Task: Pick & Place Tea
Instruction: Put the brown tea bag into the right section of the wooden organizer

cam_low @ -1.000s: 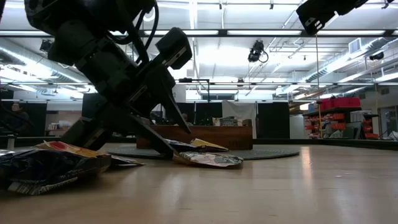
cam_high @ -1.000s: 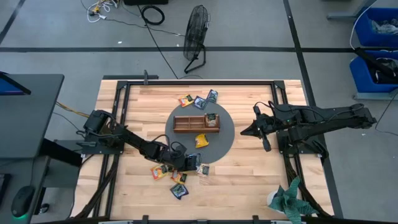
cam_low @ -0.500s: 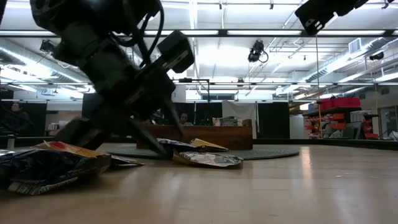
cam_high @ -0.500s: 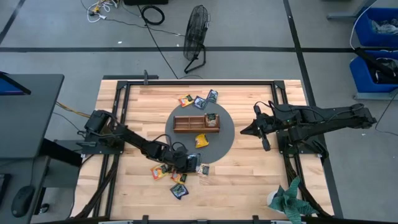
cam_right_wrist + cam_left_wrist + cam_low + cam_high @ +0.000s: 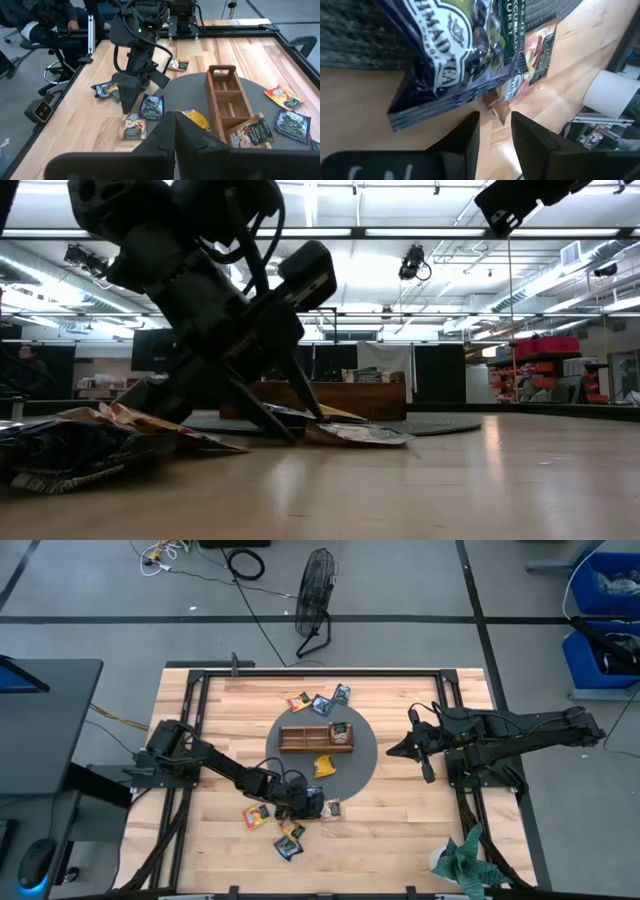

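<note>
Left hand [image 5: 305, 802] among the tea sachets
Fingers part-open, tips down on the surface beside a dark blue sachet [image 5: 445, 55], holding nothing; right hand [image 5: 392, 752] shut, raised.

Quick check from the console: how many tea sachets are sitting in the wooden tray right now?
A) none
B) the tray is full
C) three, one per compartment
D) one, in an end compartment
D: the high view shows the wooden tray with a single dark green sachet in the compartment at its end nearer the right arm; the other compartments look bare wood, as in the right wrist view.
</note>
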`<act>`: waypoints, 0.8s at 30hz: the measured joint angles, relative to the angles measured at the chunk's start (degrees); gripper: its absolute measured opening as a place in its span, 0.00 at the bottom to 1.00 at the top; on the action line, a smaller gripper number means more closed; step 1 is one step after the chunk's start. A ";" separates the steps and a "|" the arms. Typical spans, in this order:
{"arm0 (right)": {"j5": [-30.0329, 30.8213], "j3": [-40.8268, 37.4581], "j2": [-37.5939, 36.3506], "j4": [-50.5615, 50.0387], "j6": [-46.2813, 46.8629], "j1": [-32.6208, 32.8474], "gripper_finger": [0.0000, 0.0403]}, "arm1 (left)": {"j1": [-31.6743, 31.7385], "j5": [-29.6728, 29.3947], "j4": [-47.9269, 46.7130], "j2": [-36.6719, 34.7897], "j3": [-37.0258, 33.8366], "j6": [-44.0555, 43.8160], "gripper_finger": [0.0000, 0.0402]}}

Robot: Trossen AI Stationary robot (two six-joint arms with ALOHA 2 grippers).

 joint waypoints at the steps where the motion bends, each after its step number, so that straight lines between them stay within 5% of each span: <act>1: 0.00 0.00 0.01 -0.09 0.02 0.00 0.01 | 0.02 -0.12 -0.30 0.04 0.26 0.23 0.27; 11: 1.12 0.00 0.03 -0.46 -0.02 -0.01 0.01 | 0.42 -0.50 -0.85 0.35 0.40 -0.22 0.03; 24: 1.44 0.00 0.03 -0.48 1.42 -0.01 0.01 | 0.41 -7.49 10.76 0.59 0.18 1.73 0.00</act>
